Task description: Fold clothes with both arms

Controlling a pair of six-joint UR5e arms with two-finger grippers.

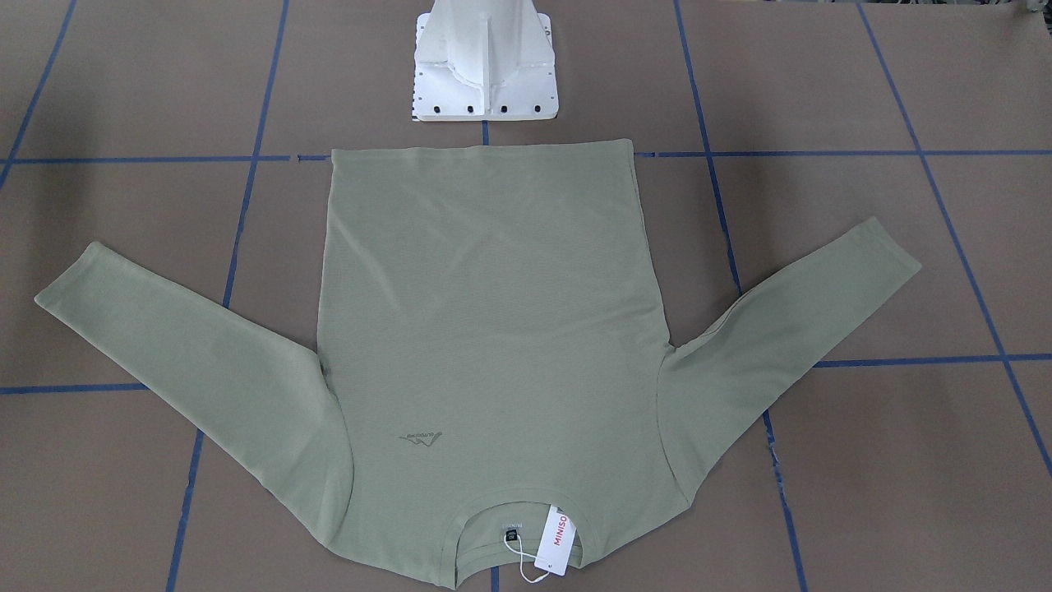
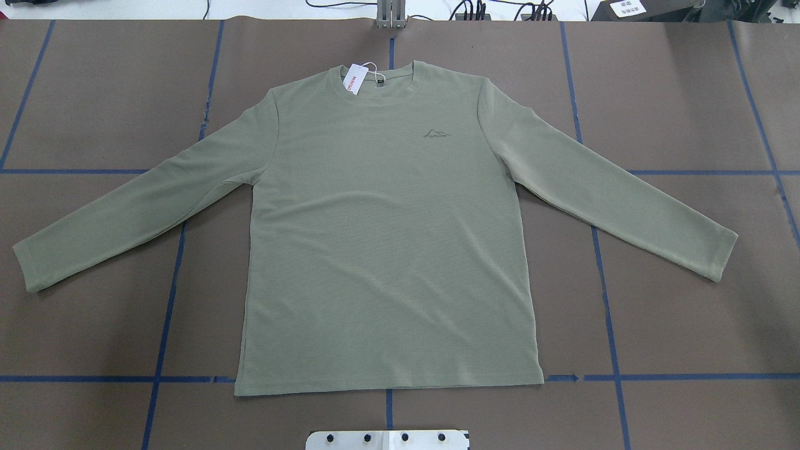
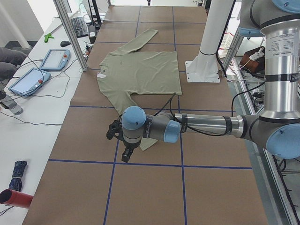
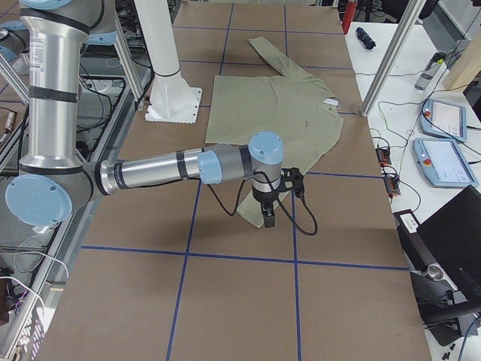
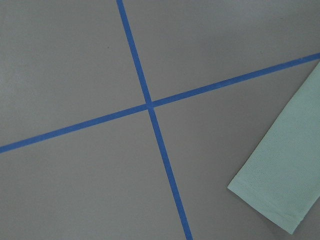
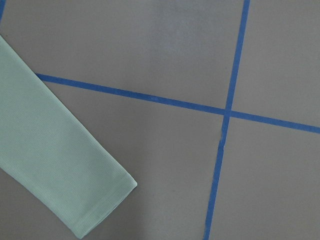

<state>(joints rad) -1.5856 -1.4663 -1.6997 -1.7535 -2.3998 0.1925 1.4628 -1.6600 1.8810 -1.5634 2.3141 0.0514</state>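
shirt (image 2: 387, 237) lies flat mid-tabletop (image 2: 94, 100), hem toward the robot's edge. soft, light knit, probably limp: pinch at cuffs (image 5: 280, 200). left gripper (image 3: 124, 155) and right gripper (image 4: 268, 219) hang near them; jaw opening cannot be told.

Shirt (image 2: 381, 237): flat on the table (image 2: 687, 94), hem toward the pedestal base (image 1: 486, 82), collar on the far side.
Sleeves (image 2: 125, 212): spread out to either side.
Hang tag (image 2: 354, 80): at the collar.
Left tool (image 3: 125, 152): by the cuff on the robot's left.
Right tool (image 4: 269, 216): by the opposite cuff.
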